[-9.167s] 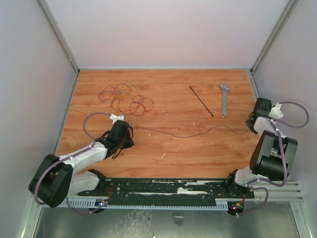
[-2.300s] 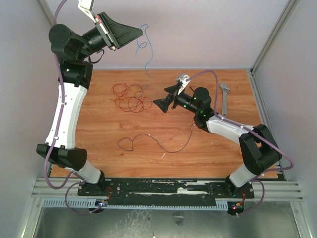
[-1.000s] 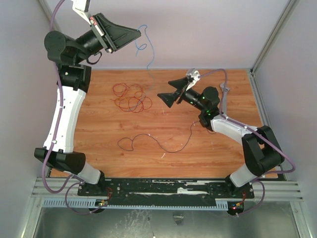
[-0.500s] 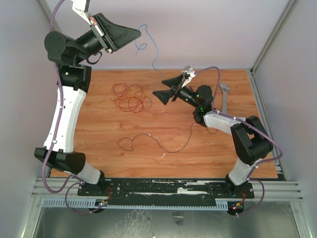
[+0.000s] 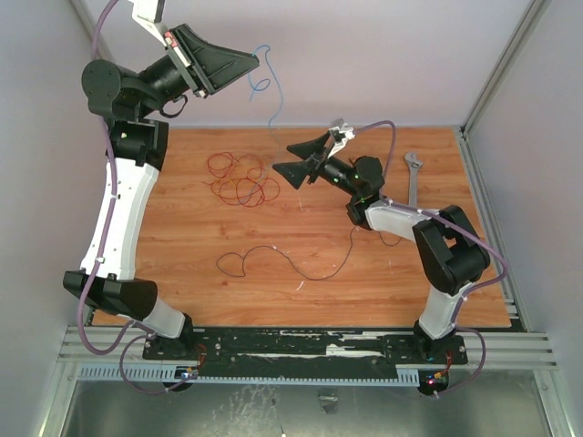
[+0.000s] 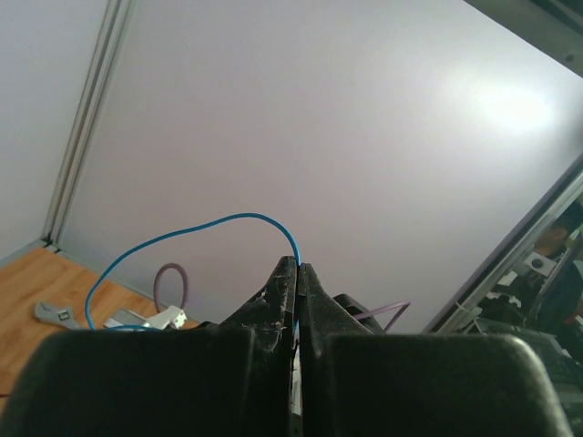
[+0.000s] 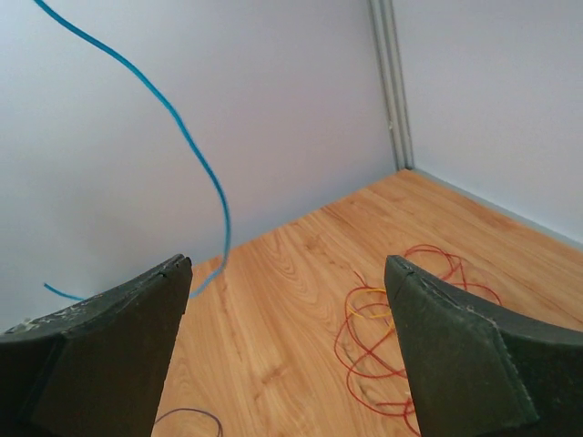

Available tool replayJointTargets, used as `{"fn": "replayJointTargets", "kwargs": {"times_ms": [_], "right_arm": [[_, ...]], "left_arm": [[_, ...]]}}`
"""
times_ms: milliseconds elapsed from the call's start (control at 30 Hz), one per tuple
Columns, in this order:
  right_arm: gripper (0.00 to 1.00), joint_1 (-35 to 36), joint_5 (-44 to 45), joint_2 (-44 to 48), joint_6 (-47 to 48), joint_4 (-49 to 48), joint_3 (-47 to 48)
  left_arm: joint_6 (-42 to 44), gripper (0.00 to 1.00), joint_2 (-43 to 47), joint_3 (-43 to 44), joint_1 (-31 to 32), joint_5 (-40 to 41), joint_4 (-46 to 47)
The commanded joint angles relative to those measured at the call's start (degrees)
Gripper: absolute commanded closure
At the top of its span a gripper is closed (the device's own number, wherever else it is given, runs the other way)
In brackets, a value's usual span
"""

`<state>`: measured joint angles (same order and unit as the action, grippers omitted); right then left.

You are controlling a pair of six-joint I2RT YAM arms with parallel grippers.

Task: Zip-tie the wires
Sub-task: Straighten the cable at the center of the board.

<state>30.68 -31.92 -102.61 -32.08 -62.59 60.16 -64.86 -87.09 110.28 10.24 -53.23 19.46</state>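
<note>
My left gripper (image 5: 257,60) is raised high at the back and shut on a thin blue wire (image 5: 276,96) that dangles from it. In the left wrist view the blue wire (image 6: 228,218) arcs out from the closed tips of the left gripper (image 6: 297,265). My right gripper (image 5: 281,157) is open and points left, just under the wire's loose end. In the right wrist view the blue wire (image 7: 196,155) hangs by the left finger of the right gripper (image 7: 287,264). The red wires (image 5: 241,178) lie tangled on the table, also ahead of the right gripper (image 7: 401,328). The zip tie is hidden.
A long dark wire (image 5: 291,262) curls across the middle of the wooden table (image 5: 209,291). A silver wrench (image 5: 415,173) lies at the back right, partly behind my right arm. White walls close in the back and both sides.
My right gripper has moved left and a little up, closer to the hanging blue wire, and its jaws have narrowed slightly. The left arm has stayed still, but its hanging wire has shifted left.
</note>
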Motion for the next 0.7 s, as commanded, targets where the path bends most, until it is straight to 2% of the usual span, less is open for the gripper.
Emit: {"fn": "replayJointTargets", "kwargs": {"times_ms": [0,133,200,300,367,433,533,667], "right_arm": [[0.12,1.6,-2.6,-1.8,-3.0,-5.2,2.5],[0.17,2.4,-2.8,-2.9,-3.0,-5.0,3.6],[0.34,2.4,-2.6,-3.2,-2.8,-4.4,3.8],[0.68,2.2,-1.1,-1.6,-0.9,-0.1,3.1],[0.86,1.8,1.2,1.5,1.2,5.0,1.7],[0.98,1.1,4.4,5.6,3.9,11.4,-0.7],[1.00,-0.8,9.4,12.6,9.5,25.0,-2.8],[1.00,-2.4,19.4,20.5,20.4,50.7,-1.7]], "left_arm": [[-0.7,1.00,1.5,-0.3,-0.3,-0.8,1.6],[-0.8,1.00,1.6,-0.3,-0.3,-0.8,1.7],[-0.6,1.00,1.7,-0.1,-0.3,-0.8,1.6],[2.1,1.00,2.0,0.1,-0.4,-0.6,-1.3],[6.5,1.00,2.5,0.2,-0.8,0.2,-5.9],[12.4,1.00,3.1,-0.1,-1.5,2.0,-12.7],[22.4,1.00,4.6,-1.8,-2.7,7.0,-23.5],[33.7,1.00,7.1,-6.2,-2.9,17.1,-35.7]]}}
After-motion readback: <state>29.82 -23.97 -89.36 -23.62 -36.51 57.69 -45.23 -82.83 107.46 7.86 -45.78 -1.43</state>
